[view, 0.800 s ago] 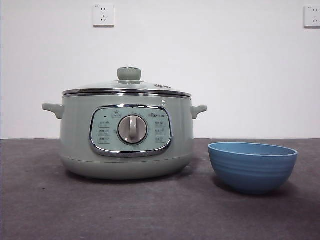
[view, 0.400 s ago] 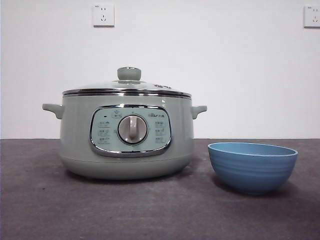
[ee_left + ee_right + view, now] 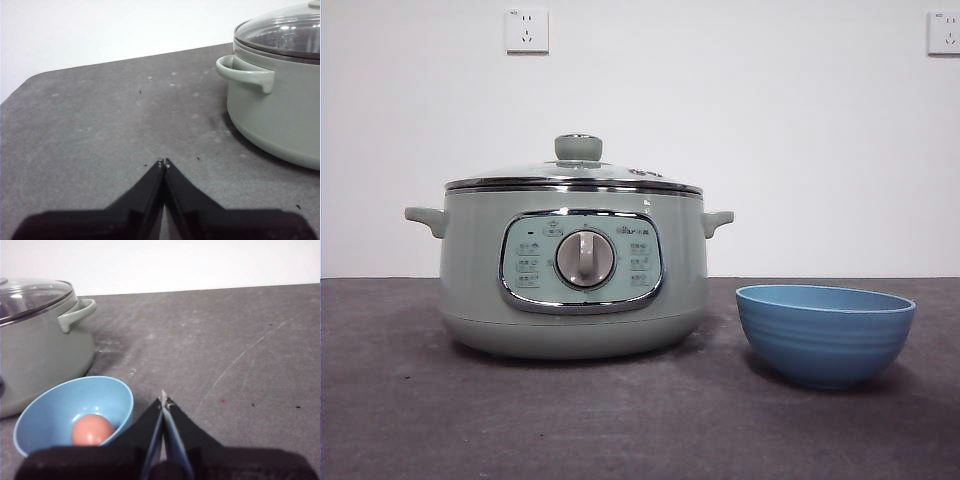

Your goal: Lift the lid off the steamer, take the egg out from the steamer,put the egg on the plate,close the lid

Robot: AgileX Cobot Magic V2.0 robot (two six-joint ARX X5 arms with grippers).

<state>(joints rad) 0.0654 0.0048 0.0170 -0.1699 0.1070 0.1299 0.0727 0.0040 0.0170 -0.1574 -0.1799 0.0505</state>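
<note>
While both arms wait out of the front view, the steamer (image 3: 573,270) stands left of centre in that frame on the dark grey table (image 3: 620,420), its dial (image 3: 585,259) facing the camera inside a chrome-framed panel. The lid (image 3: 574,176) sits closed on the steamer, level, with its green knob (image 3: 578,147) on top. The plate (image 3: 825,334), a blue bowl, stands at the lower right of the frame, just beside the steamer but not touching it. From this low angle its inside cannot be seen. 2 wall sockets (image 3: 527,30) show at the top of the frame, 1 at upper left, 1 cut by the right edge.

Seen from the right wrist, the egg (image 3: 93,430) lies inside the plate (image 3: 60,405) at the lower left of the frame, brown and resting on the bowl's bottom. The right gripper (image 3: 163,400) hangs low over bare table just beside the plate's rim, its 2 jaws pressed together to a point and holding nothing. The steamer (image 3: 40,350) fills the left edge of that frame, lid on.

Seen from the left wrist, the left gripper (image 3: 163,161) hangs over bare table too, jaws together, empty. The steamer (image 3: 280,105) sits at the right of that frame, 1 side handle (image 3: 245,72) pointing toward the gripper, well apart from it.
</note>
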